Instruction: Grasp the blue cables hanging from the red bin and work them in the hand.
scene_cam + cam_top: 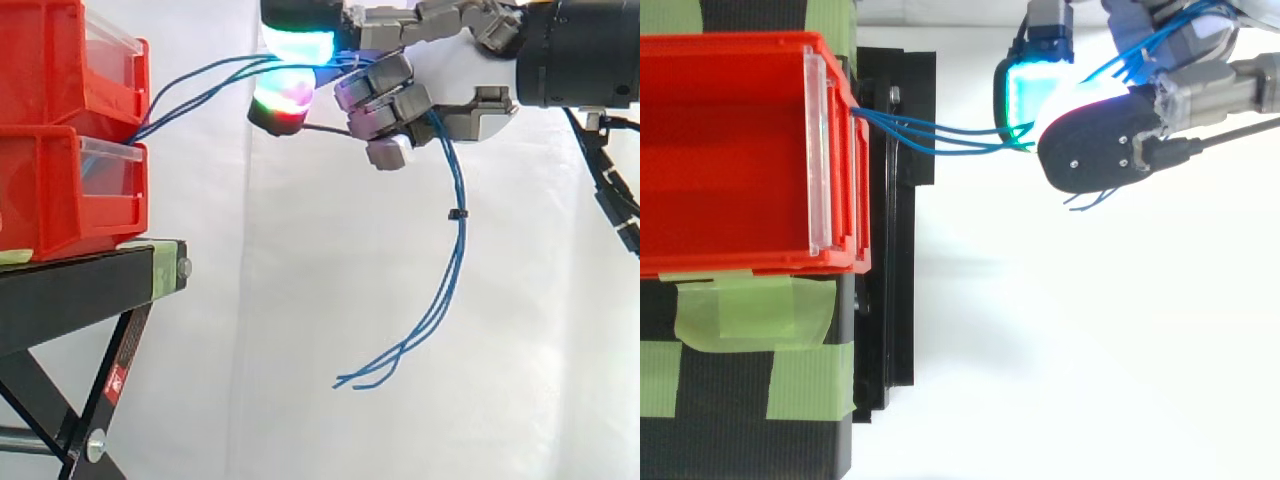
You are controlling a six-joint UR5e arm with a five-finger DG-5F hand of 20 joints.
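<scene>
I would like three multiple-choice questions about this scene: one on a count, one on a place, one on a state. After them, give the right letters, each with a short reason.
1. How many red bins are stacked on the stand?
A. one
B. two
C. four

2. Where do the loose ends of the blue cables hang?
A. inside the red bins
B. below the hand
C. on top of the stand

3. What is the state of the fingers?
A. straight, away from the blue cables
B. curled, holding nothing
C. closed on the blue cables

Answers:
1 B: the side view shows one bin sitting on the other.
2 B: the ends dangle in the air under the hand.
3 C: the blue cables run from the red bins into the fingers and come out behind them.
</scene>
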